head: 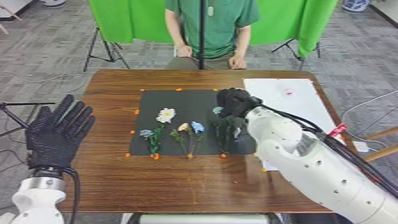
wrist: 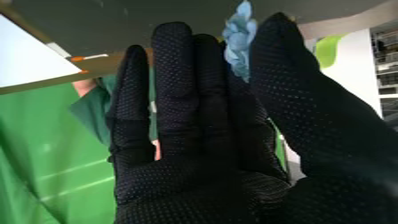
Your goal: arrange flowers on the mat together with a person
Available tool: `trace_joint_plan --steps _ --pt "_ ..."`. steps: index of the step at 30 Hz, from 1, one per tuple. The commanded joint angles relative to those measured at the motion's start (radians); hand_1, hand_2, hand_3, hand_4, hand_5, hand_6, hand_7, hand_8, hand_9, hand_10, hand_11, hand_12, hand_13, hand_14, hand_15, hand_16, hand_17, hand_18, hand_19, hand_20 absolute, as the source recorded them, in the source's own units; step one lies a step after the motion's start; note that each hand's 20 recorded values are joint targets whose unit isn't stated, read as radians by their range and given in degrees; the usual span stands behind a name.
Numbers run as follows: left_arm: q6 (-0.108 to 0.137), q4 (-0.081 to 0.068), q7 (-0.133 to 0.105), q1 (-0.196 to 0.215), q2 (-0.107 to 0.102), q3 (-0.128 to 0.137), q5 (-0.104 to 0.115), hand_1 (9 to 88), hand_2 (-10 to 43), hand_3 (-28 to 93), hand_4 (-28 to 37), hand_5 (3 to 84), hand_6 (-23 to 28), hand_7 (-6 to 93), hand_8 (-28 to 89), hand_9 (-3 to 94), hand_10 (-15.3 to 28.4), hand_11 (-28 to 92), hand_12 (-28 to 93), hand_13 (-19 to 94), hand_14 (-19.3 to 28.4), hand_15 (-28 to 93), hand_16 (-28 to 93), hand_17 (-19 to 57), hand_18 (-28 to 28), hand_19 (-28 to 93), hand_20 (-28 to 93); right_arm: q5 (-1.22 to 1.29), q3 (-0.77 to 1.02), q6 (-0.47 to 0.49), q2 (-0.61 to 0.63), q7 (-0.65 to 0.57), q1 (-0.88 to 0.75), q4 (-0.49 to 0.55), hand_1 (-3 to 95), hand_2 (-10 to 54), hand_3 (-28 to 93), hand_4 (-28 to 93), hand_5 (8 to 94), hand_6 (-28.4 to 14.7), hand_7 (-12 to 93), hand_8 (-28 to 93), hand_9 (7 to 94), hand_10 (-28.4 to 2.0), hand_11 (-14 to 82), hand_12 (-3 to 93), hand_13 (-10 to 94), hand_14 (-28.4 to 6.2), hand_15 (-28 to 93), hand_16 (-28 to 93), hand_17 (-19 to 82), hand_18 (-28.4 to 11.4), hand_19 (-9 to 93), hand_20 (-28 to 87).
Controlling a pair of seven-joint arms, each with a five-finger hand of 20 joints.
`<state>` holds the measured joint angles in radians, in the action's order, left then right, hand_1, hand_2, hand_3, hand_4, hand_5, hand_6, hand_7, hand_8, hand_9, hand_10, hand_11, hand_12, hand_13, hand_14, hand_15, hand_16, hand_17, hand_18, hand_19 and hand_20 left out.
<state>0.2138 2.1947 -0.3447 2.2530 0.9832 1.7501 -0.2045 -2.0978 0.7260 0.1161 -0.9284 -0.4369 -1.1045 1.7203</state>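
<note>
Mat (head: 178, 98): dark, bearing a left blue flower (head: 147, 133), white flower (head: 166, 115), peach flower (head: 184, 127) and central blue flower (head: 197, 127).
Right hand (head: 235, 102): over the mat's right side; fingers straight, pale blue flower (wrist: 238, 42) between thumb and fingers; firmness of hold cannot be told.
Left hand (head: 55, 130): at the table's (head: 178, 187) left edge, fingers straight and spread.
White sheet (head: 306, 115): carries a small pink blossom (head: 289, 91).
Progress: arrangement appears well advanced.
Outstanding: pale blue flower's final setting; possibly the blossom's transfer.

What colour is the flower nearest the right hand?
The flower is light blue, clearest in right wrist view.
</note>
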Motion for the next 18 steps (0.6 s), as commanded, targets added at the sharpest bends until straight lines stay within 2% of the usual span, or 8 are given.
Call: trace_joint_plan --steps 1,2,3,4,6,12,18 --pt "0.04 0.0 -0.012 0.005 -0.006 -0.01 0.043 24.7 14.0 73 -28.3 41.4 7.7 10.4 -9 34.8 14.4 17 8 25 13.6 25 -6 -4.1 12.6 30 11 -0.024 -0.018 -0.011 0.015 -0.01 -0.018 0.014 50.2 -9.5 74 -28 45.3 0.0 48 -3 52.0 -11.0 37.3 37.2 52 -6.7 50 32 22 -18.0 68 28" --pt "0.066 0.006 -0.023 0.004 -0.008 -0.014 0.054 24.7 14.0 73 -28.3 41.7 7.9 10.5 -9 34.9 14.4 17 8 25 13.6 25 -6 -4.1 12.6 30 11 -0.021 -0.023 -0.01 0.021 -0.008 -0.021 0.017 49.9 -9.5 75 -28 45.6 -0.1 47 -5 51.6 -11.2 37.7 36.7 52 -6.9 50 31 22 -18.0 68 28" --pt "0.067 0.006 -0.028 0.005 -0.008 -0.014 0.059 24.8 14.0 73 -28.3 42.0 8.0 10.5 -9 35.0 14.4 17 8 26 13.6 25 -7 -4.0 12.6 30 11 -0.025 -0.024 -0.009 0.024 -0.01 -0.025 0.021 49.8 -9.5 75 -28 45.9 -0.2 46 -8 51.4 -11.3 38.2 35.9 52 -7.0 50 31 22 -18.0 68 28" --pt "0.057 0.005 -0.028 0.008 -0.007 -0.01 0.066 24.8 14.1 73 -28.3 42.1 8.1 10.6 -9 35.3 14.5 17 8 26 13.6 26 -7 -4.0 12.6 30 11 -0.029 -0.024 -0.009 0.027 -0.008 -0.029 0.022 49.8 -9.5 75 -28 46.7 -0.2 44 -16 51.1 -11.7 38.7 34.4 52 -7.3 51 30 22 -18.0 67 27" --pt "0.066 0.007 -0.03 0.01 -0.007 -0.01 0.069 24.7 14.1 73 -28.3 42.4 8.1 10.7 -9 35.5 14.5 17 8 26 13.6 26 -7 -3.9 12.6 30 11 -0.029 -0.017 0.001 0.025 -0.007 -0.035 0.021 49.8 -9.5 75 -28 46.9 0.0 43 -19 51.0 -11.9 38.7 33.4 52 -7.3 50 30 22 -18.1 67 26" --pt "0.06 0.005 -0.034 0.008 -0.004 -0.013 0.073 24.6 14.1 74 -28.3 42.8 8.2 11.2 -9 35.8 14.6 17 8 26 13.7 27 -7 -3.9 12.6 31 11 -0.013 0.005 0.002 0.032 -0.019 -0.045 0.031 49.3 -9.5 76 -28 46.5 -0.4 36 -18 50.4 -12.8 38.9 28.8 51 -8.0 49 28 21 -18.1 66 24" --pt "0.039 0.0 -0.029 0.007 0.0 -0.016 0.058 24.6 14.2 73 -28.3 42.8 8.2 11.2 -9 35.8 14.6 17 8 26 13.8 26 -7 -3.9 12.6 31 11 0.015 0.105 -0.031 0.053 -0.014 -0.112 0.106 47.4 -9.5 78 -28 43.5 -2.4 25 -14 48.9 -13.6 32.2 24.2 50 -9.6 50 23 21 -18.2 66 22"
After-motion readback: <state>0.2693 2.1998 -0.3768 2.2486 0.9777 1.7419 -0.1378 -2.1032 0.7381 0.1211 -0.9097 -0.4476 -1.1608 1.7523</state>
